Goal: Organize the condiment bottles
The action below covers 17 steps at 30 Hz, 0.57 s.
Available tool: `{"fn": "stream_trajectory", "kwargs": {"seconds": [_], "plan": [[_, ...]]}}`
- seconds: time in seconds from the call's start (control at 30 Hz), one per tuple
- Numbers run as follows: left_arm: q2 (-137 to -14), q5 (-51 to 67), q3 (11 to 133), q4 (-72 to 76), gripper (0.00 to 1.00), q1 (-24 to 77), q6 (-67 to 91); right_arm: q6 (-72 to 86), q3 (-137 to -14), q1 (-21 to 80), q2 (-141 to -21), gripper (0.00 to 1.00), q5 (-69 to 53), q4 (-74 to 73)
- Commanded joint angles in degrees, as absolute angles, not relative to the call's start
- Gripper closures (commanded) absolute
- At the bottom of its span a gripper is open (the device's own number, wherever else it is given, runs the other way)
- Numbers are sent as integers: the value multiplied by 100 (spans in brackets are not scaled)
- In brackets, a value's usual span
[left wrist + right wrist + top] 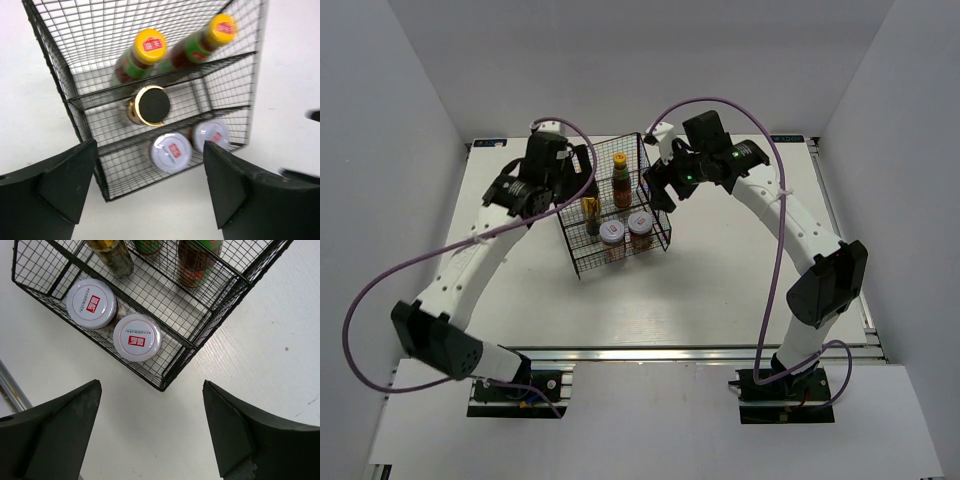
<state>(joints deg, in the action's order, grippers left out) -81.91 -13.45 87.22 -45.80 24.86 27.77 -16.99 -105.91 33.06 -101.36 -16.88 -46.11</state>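
Black wire basket [624, 260] groups like with like: red-sauce bottles [145, 55] in its back row, dark bottle [150, 105] mid-row, white-lidded jars [136, 337] in front. Left gripper [150, 170] and right gripper [150, 410] flank it, jaws wide and empty; the sorting looks done.

Wire rack [75, 102]: yellow-capped bottles [150, 46] far compartment, dark bottle [152, 105] middle, white-lidded jars [171, 151] near. Left hand [150, 147] spread, empty.
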Motion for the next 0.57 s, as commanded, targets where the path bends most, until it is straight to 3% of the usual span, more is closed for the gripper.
{"fn": "stream_trajectory", "kwargs": {"seconds": [0.0, 0.23, 0.53], "plan": [[-7071, -757, 8265, -4062, 3, 2461, 2786, -1575, -10442, 3278, -9686, 11, -1688, -4448], [-5671, -202, 7437, -3358, 2, 2461, 2900, -889, -9880, 3287, -9027, 11, -1047, -4114], [-5274, -264, 7163, -3243, 2, 2461, 2997, -1081, -9615, 3287, -8473, 11, -185, -3701]]}}
